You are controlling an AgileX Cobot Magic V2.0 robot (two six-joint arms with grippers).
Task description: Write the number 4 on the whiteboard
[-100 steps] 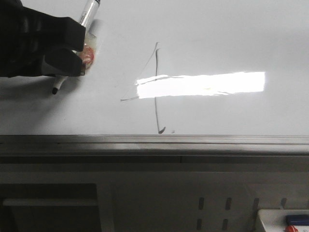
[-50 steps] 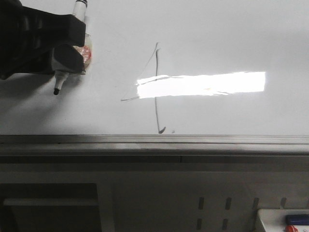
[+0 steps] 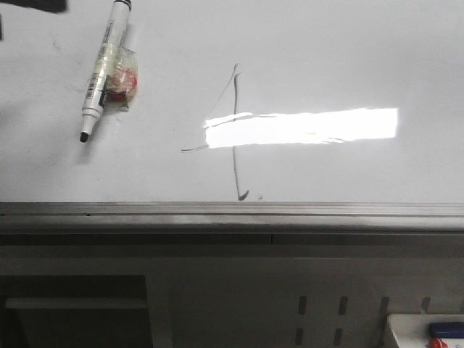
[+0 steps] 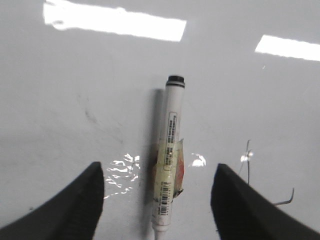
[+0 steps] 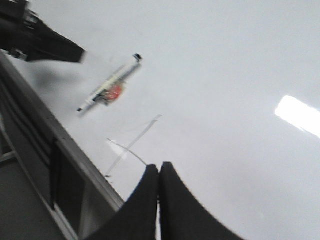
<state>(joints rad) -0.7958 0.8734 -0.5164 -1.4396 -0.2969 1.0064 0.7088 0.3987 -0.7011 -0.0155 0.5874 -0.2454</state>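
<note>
The number 4 (image 3: 234,167) stands in thin dark lines on the whiteboard (image 3: 326,43), crossed by a bright light reflection. A white marker (image 3: 101,69) with tape and a red patch lies flat on the board to the left of it, tip toward the rail. My left gripper (image 4: 157,167) hangs open above the marker (image 4: 169,160), its fingers (image 4: 75,205) wide on either side and not touching it. In the front view only a dark scrap of that arm shows at the top left corner. My right gripper (image 5: 159,167) is shut and empty, over the board near the number 4 (image 5: 137,137).
A grey metal rail (image 3: 232,210) runs along the board's near edge, with a grey frame below it. A white tray (image 3: 424,330) with blue and red items sits at the bottom right. The left arm (image 5: 35,40) shows dark beyond the marker (image 5: 107,90).
My left gripper has opened and let go of the marker, then drawn back up and left, almost out of the front view. The marker now lies on the board.
</note>
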